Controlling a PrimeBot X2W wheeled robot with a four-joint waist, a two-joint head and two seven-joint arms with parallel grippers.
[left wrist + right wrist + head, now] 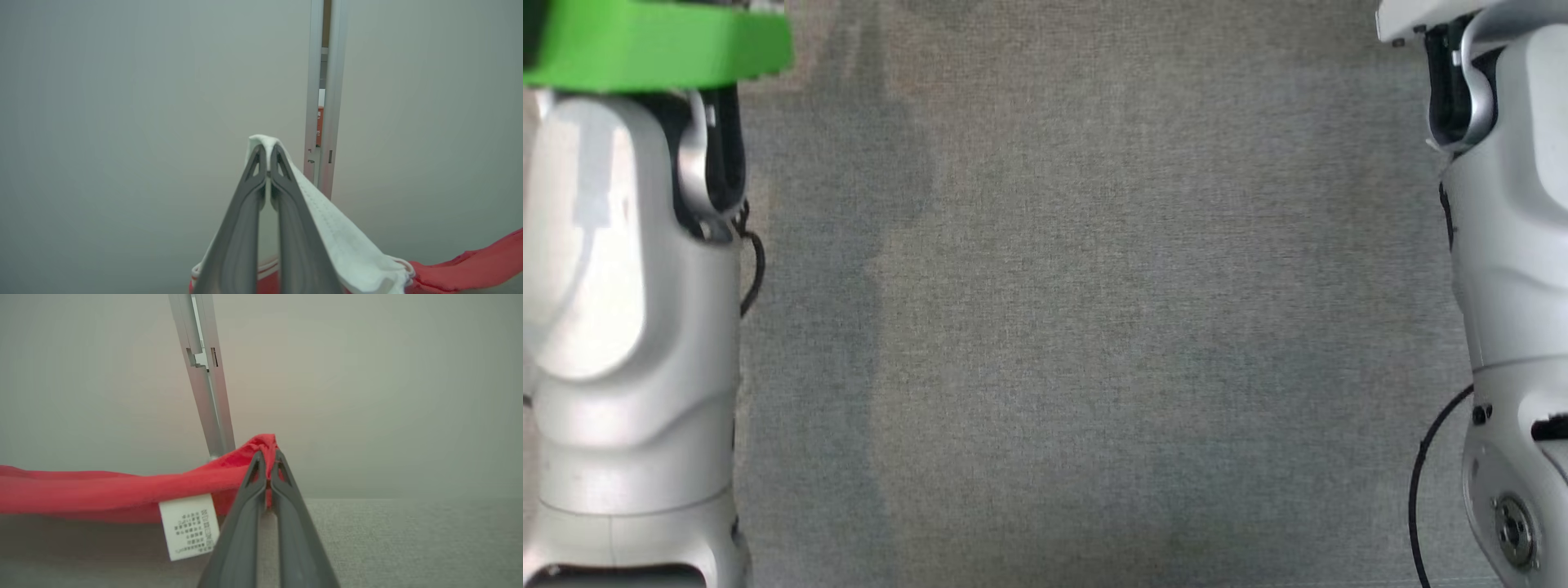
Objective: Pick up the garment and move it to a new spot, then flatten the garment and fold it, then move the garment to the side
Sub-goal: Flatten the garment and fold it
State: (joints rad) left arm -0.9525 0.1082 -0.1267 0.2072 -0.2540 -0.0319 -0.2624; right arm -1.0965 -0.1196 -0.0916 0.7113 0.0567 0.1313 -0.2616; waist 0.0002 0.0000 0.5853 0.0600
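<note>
Overhead, the left forearm (621,327) and right forearm (1511,286) flanked the grey surface (1094,327). From the left wrist, the left tool (267,157) was clamped on the garment (335,228) at its white edge. From the right wrist, the right tool (267,465) pinched the red edge, label (190,526) dangling above the surface, the cloth seemingly stretched between both for flattening.

The worktop (1094,327) is flat, covered in grey woven cloth with darker and paler patches. It spreads below the right fingers (245,522) and to their right. To their left it lies in shadow under the red garment (81,490); whether that touches it is unclear.
</note>
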